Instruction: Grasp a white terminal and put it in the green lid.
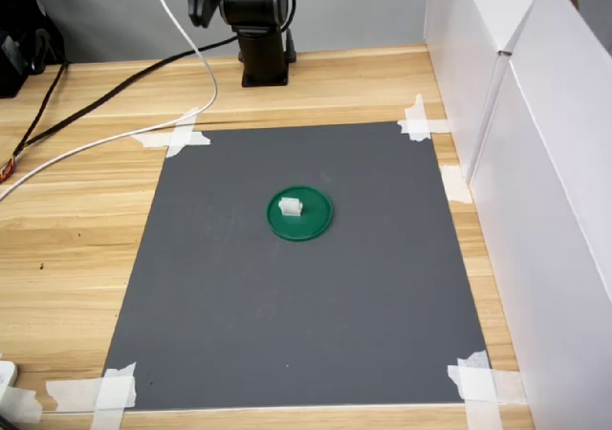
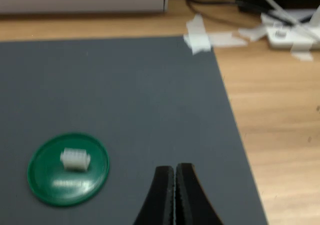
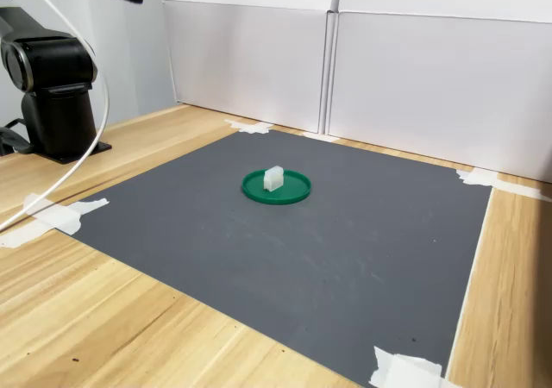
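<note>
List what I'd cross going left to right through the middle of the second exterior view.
Arm base → white cable → bare gray mat → green lid holding the white terminal → more mat → bare wood table.

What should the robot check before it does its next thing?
1. White terminal inside the green lid: ok, it sits on the disc in both exterior views.
2. Gripper empty: ok, jaws are closed together with nothing between them.
3. Gripper clear of the lid: ok, the wrist view shows bare gray mat between them.
4. Lid fully on the mat: ok, well away from the edges.
5. More terminals lying loose on the mat: ok, none seen.
6. Terminal settled: ok, it rests steady on the lid.
</note>
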`<action>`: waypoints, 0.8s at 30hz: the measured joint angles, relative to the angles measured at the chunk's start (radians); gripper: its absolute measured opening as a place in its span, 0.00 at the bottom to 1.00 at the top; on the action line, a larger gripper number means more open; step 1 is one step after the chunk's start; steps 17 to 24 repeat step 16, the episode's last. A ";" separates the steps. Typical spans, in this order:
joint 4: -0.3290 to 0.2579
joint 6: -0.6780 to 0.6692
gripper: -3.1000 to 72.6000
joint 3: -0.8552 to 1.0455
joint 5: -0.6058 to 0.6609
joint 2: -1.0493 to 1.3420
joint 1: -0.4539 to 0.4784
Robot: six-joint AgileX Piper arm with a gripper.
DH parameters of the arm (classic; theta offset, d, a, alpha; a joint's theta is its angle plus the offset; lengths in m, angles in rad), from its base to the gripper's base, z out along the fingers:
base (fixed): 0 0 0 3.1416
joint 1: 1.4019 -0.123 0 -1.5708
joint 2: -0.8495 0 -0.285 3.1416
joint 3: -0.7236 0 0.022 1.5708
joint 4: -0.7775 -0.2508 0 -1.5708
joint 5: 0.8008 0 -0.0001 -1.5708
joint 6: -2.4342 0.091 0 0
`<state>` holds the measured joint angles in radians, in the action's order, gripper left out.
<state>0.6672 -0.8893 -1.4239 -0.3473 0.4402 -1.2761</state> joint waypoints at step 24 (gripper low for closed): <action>0.001 0.000 0.02 0.206 0.023 0.193 0.000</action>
